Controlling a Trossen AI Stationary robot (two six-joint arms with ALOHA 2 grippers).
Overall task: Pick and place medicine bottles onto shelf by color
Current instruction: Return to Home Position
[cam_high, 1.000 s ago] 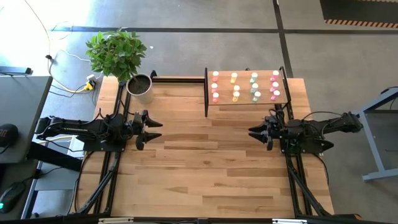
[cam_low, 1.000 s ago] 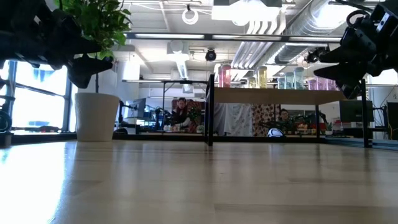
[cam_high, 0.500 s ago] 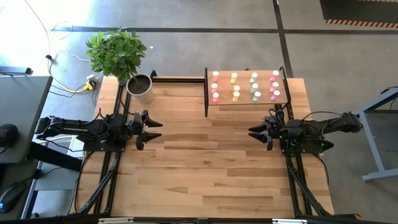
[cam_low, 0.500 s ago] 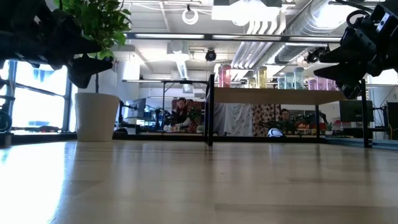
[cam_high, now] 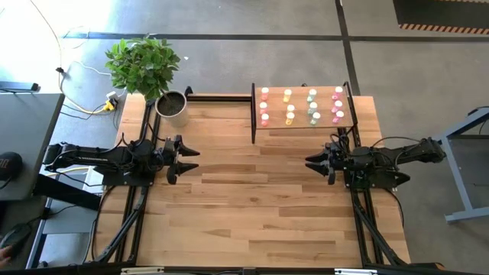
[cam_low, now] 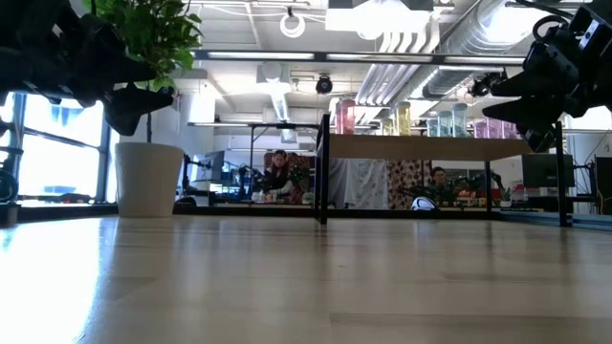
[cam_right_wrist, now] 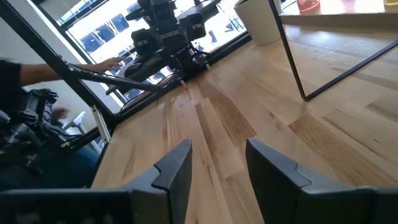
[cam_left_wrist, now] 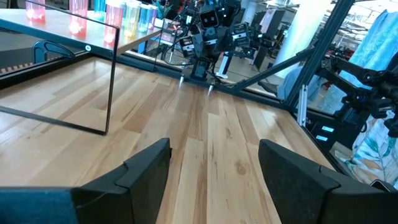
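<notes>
Left gripper point(cam_high: 187, 159) hangs over the left side of the table point(cam_high: 244, 206), fingers apart, nothing between them, pointing toward the middle. It's the far arm from the task's things.

Plant pot point(cam_high: 173, 108) sits at the far left corner and holds only the plant point(cam_high: 144, 65), no bottles.

Shelf point(cam_high: 299, 103) stands at the far right, with its long axis running left-right across the table. The medicine bottles point(cam_high: 312, 106) are all on its board, in four columns running front to back: red-pink bottles point(cam_high: 264, 105), yellow bottles point(cam_high: 289, 109), pale green-white, magenta bottles point(cam_high: 336, 101). Roughly three per column; the magenta count is hard to pin down from above. I see no bottle off the shelf.

Right gripper point(cam_high: 315, 163) hangs just in front of the shelf's near edge, below the green-white column. Its fingers are parted and empty, aimed at the left arm. Right arm is clearly nearer the shelf, which lies off to the gripper's side, not ahead of it. My read is that sorting is done and both arms are parked.
</notes>
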